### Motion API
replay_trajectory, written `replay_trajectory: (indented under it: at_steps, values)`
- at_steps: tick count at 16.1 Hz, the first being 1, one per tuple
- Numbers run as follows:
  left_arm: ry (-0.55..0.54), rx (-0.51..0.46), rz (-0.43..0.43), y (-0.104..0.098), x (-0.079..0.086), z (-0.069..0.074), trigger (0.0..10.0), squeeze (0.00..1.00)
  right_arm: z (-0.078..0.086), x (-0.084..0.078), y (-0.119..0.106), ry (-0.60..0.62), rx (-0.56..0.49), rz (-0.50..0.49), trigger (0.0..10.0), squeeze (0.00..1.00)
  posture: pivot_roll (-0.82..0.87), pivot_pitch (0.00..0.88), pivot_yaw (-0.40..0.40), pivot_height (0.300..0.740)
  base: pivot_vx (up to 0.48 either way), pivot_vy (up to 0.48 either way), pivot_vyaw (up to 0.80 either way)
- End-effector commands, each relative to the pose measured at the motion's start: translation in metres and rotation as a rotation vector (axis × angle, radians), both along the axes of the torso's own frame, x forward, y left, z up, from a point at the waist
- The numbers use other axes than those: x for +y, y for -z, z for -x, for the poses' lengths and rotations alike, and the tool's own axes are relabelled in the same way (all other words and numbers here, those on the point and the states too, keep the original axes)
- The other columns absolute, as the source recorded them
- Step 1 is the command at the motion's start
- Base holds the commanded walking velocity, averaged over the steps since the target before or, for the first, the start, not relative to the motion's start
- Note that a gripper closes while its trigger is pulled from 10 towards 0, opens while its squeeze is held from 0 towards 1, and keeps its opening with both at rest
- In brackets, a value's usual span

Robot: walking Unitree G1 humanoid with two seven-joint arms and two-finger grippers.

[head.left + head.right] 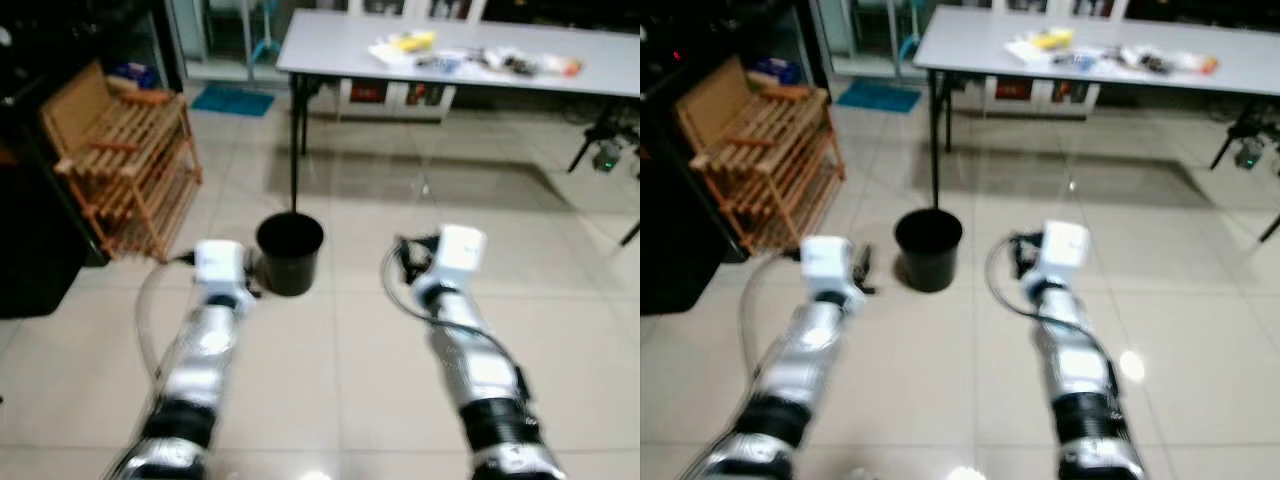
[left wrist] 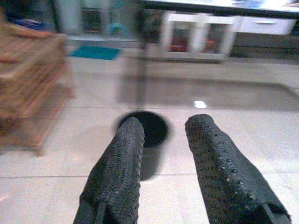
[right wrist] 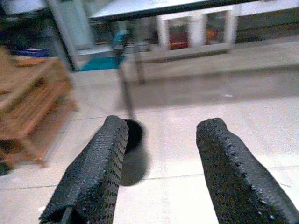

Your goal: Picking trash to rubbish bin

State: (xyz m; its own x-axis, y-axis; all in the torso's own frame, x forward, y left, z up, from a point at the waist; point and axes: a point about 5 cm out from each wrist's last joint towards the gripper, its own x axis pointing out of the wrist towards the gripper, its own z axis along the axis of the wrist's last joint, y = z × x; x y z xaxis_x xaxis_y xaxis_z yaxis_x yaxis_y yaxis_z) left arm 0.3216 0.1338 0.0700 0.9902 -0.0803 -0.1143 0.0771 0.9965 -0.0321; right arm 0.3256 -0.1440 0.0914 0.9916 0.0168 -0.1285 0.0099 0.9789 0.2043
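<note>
At about ten o'clock from the robot stands a wooden slatted rack (image 1: 130, 160) against the dark wall, and a blue mat (image 1: 232, 99) lies on the floor further back, near eleven o'clock.

The left gripper (image 2: 163, 140) hangs over the tiled floor (image 1: 330, 400); its two black fingers (image 2: 119, 168) are spread apart with nothing between them. The black rubbish bin (image 1: 290, 254) stands at twelve o'clock, just ahead of both arms, beside the leg of a grey folding table (image 1: 330, 50). The bin looks open at the top, and I cannot tell if something lies inside.

The right gripper (image 3: 161, 140) is also spread wide and empty.

The trash seems to be the small things on the table at about one o'clock: a yellow item (image 1: 412, 42) with white paper, and further right a mixed pile of wrappers (image 1: 520, 64). They are blurred, so I cannot name them more exactly. I judge them light, thin and soft; they will crumple and may slip away. It is better to pinch each piece across its middle or at a raised fold, not at a flat edge.
</note>
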Motion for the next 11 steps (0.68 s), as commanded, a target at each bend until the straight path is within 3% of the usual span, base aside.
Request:
replay_trajectory:
  at_steps: [1,5,11]
  values:
    - [-0.016,-0.017,-0.004,-0.0058,0.0068,-0.0038,10.0,0.00,-0.0025,0.0054,-0.0065,-0.011,-0.020,-0.014,10.0,0.00,0.02,0.008,-0.027,0.740,0.000,0.000,0.00]
    - [-0.023,-0.030,0.026,-0.0089,0.0075,-0.0037,10.0,0.00,-0.0023,0.0052,-0.0070,-0.007,-0.021,-0.018,10.0,0.00,0.02,0.013,-0.028,0.740,0.000,0.000,0.00]
    - [-0.033,-0.021,0.022,-0.0078,0.0098,-0.0029,10.0,0.00,-0.0021,0.0028,-0.0090,0.004,-0.030,-0.026,10.0,0.00,0.02,0.021,-0.029,0.740,0.480,0.000,0.00]
